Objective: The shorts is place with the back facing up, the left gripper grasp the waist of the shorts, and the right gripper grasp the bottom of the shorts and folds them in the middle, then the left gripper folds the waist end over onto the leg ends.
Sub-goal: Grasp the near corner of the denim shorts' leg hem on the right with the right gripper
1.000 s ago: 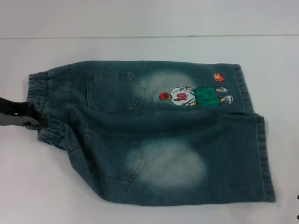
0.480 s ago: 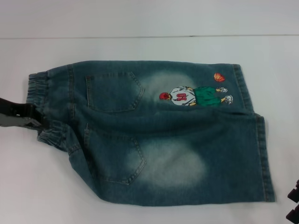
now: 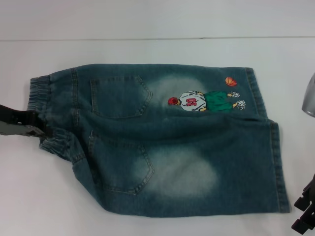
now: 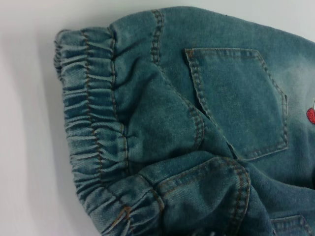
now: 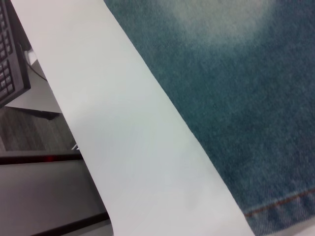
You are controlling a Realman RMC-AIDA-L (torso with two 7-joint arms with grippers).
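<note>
Shorts (image 3: 167, 142) flat on table (image 3: 147, 22), waist (image 3: 42, 105) leftward.

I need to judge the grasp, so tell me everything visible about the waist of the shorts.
The waist is a gathered, wrinkled elastic denim band with brownish stitching, paler than the rest of the shorts. It lies at the robot's left end of the garment on the white table, puckered and bunched midway, where the left gripper meets it.

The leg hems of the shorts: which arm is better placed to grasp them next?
The right. The right gripper hangs just beside the leg ends, not touching them. The left gripper is at the waist, on the opposite side of the shorts.
</note>
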